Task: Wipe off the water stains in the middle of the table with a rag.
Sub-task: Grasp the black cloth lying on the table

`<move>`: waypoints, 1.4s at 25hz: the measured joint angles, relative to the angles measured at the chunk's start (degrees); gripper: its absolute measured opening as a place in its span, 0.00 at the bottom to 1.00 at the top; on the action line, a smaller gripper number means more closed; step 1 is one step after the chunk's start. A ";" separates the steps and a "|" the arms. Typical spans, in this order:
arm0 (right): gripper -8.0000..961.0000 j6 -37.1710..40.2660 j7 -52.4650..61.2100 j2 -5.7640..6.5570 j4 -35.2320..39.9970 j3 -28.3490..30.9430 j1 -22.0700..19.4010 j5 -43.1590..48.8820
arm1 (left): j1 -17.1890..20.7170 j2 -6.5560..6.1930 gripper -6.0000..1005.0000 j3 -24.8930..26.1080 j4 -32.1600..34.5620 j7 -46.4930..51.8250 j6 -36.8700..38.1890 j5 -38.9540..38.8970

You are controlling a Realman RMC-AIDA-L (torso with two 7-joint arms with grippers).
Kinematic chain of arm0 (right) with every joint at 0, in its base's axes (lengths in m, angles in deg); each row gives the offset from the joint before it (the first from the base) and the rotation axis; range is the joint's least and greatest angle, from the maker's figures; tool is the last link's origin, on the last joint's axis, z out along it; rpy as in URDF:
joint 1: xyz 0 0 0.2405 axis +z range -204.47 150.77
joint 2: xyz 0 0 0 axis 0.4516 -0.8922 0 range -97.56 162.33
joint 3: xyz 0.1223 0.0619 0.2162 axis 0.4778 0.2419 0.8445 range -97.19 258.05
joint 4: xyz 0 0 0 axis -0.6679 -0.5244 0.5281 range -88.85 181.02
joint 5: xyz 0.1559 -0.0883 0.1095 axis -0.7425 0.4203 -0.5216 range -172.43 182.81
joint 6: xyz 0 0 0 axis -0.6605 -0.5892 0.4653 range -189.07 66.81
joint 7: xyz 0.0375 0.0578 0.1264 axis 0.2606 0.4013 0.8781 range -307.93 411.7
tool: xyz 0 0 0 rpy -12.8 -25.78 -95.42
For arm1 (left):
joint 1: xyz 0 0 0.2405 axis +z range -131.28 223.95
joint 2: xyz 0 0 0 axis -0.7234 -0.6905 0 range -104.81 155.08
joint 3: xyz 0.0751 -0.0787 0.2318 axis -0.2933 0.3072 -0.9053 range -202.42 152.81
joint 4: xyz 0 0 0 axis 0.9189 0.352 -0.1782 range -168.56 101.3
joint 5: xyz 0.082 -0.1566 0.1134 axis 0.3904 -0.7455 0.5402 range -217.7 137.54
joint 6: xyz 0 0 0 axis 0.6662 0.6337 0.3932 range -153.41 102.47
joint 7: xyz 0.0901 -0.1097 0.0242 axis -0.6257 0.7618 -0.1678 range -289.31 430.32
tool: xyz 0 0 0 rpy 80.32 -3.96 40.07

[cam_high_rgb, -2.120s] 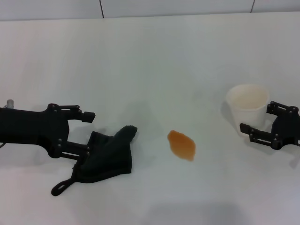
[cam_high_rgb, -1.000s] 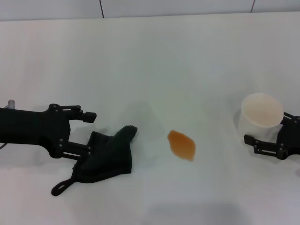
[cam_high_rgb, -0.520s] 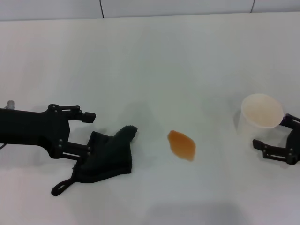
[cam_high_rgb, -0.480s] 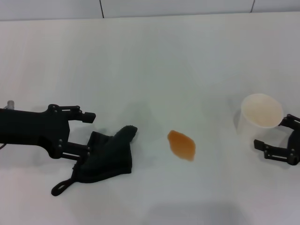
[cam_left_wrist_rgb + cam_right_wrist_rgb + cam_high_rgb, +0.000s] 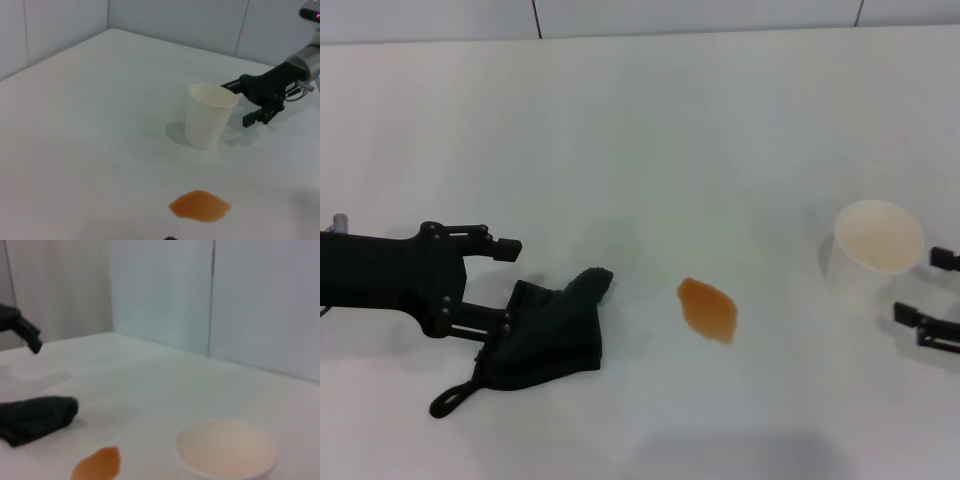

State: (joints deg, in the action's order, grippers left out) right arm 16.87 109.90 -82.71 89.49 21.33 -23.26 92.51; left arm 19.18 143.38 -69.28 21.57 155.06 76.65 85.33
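Stains first: the water stains [image 5: 708, 309] are one small orange-brown wet patch near the middle of the white table [image 5: 640, 130]. The patch is a bumpy oval, and in the head view its long way slants from the far left down to the near right. The rag [image 5: 550, 333] is a soft black cloth that lies flat on the table to the left of the patch, apart from it, with bare table between them. A thin loop hangs out from its near corner. The left gripper [image 5: 500, 285] hovers near the rag's left edge with its fingers spread wide. Both fingers are up in the air, well above the cloth, so it holds nothing yet. This is the arm close to the rag, so it looks like the one to grab it and slide it to the right onto the patch. A white paper cup [image 5: 873, 250] stands far to the right of the patch. The right gripper [image 5: 928, 293] is just past the cup at the edge, fingers apart, not touching it.
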 joint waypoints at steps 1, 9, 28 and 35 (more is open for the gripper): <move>0.90 1.16 0.11 -0.06 0.96 1.41 -0.82 -0.33 | -0.03 -0.03 0.88 0.00 0.00 0.00 -0.02 0.00; 0.90 18.36 0.10 -0.12 1.71 15.79 -0.96 -1.60 | -0.28 -0.08 0.88 0.00 0.00 0.00 -0.20 -0.54; 0.90 16.39 21.70 -0.06 29.27 -0.77 5.71 6.21 | -0.70 0.05 0.88 0.00 0.28 0.16 -0.49 -0.89; 0.90 13.90 32.43 -0.05 33.81 -5.50 10.10 14.91 | -0.76 -0.64 0.88 -0.44 0.85 2.80 -0.10 -0.16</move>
State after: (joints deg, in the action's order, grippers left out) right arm 30.77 142.33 -82.75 123.30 15.83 -13.16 107.42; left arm 18.42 142.74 -69.71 22.41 157.86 76.55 85.17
